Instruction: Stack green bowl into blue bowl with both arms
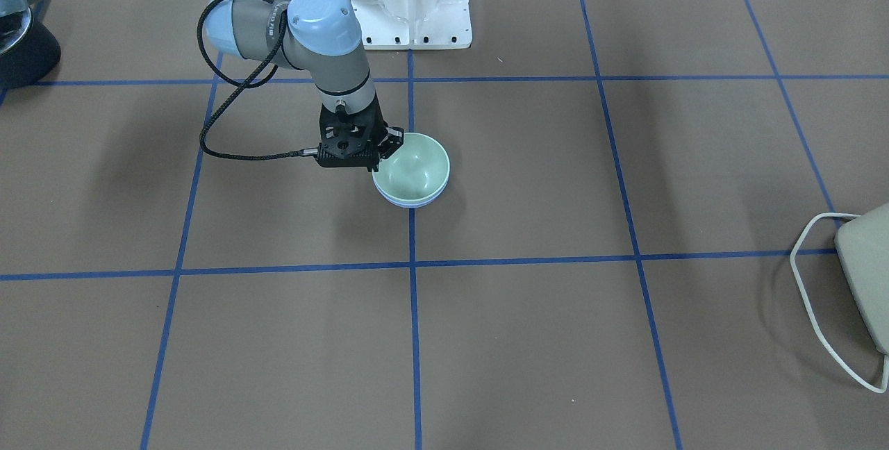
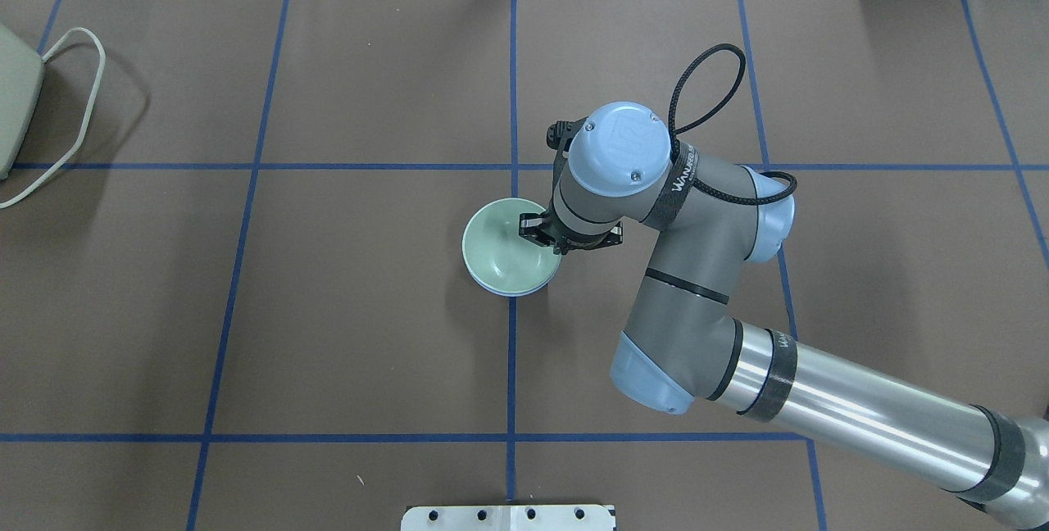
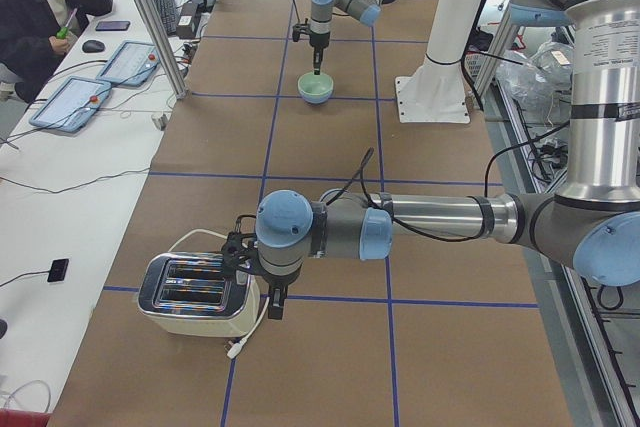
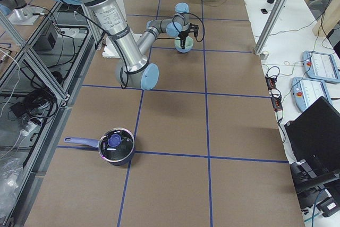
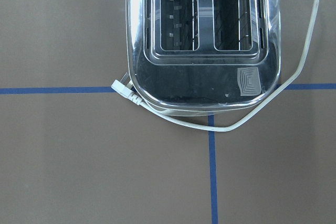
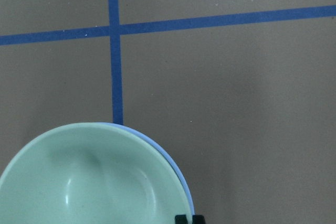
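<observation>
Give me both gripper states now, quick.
Left gripper: just beside the toaster; its state cannot be told, only a side view shows it.
Right gripper: closed on the green bowl at its rim, bowl seated in the blue bowl.

on the brown counter [image 3: 230, 147], marked with blue tape lines, the black tool [image 3: 272, 302] of the near silver-grey left arm is held just beside a chrome two-slot toaster [image 3: 190, 292]. far off, the right arm's tool [image 3: 317, 67] is lowered to the rim of a pale mint-green round plastic bowl [image 3: 316, 89], near a white pedestal [image 3: 432, 97]. a person in black [image 3: 45, 2] is seated at upper left.
</observation>
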Controlling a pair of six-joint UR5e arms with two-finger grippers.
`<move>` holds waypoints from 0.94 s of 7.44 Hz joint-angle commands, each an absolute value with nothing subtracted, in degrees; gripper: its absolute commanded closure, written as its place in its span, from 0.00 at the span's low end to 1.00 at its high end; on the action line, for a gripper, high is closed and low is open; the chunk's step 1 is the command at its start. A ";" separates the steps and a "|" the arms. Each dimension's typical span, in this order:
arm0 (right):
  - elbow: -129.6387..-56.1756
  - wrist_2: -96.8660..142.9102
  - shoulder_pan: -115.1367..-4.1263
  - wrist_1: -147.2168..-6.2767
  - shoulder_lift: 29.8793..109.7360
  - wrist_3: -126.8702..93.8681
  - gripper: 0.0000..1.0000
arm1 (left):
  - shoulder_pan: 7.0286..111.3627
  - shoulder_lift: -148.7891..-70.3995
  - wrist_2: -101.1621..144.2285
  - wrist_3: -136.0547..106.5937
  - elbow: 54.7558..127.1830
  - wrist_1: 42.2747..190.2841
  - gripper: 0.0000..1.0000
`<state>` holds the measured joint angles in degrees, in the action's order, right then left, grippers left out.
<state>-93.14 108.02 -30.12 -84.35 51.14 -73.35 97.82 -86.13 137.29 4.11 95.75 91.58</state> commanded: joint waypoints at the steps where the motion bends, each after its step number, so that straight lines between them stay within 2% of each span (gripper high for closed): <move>1: -92.90 108.02 -30.06 -83.24 51.07 -73.48 0.88 | 97.82 -86.05 137.29 4.13 95.71 91.58 0.02; 2: -93.34 108.02 -30.15 -82.97 51.15 -73.22 0.50 | 97.82 -86.04 137.29 4.13 95.63 91.58 0.02; 3: -94.21 106.97 -30.58 -83.32 51.33 -73.21 0.01 | 97.82 -86.04 137.29 4.13 95.63 91.58 0.02; 5: -97.19 107.75 -33.90 -83.85 53.51 -72.95 0.00 | 97.82 -85.96 137.29 4.13 95.62 91.58 0.02; 7: -97.30 112.55 -42.49 -83.85 56.32 -65.27 0.00 | 97.82 -85.96 137.11 4.13 95.71 91.58 0.02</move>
<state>-97.03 109.31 -36.94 -83.81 54.41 -70.38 97.82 -85.97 137.21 4.13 95.67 91.58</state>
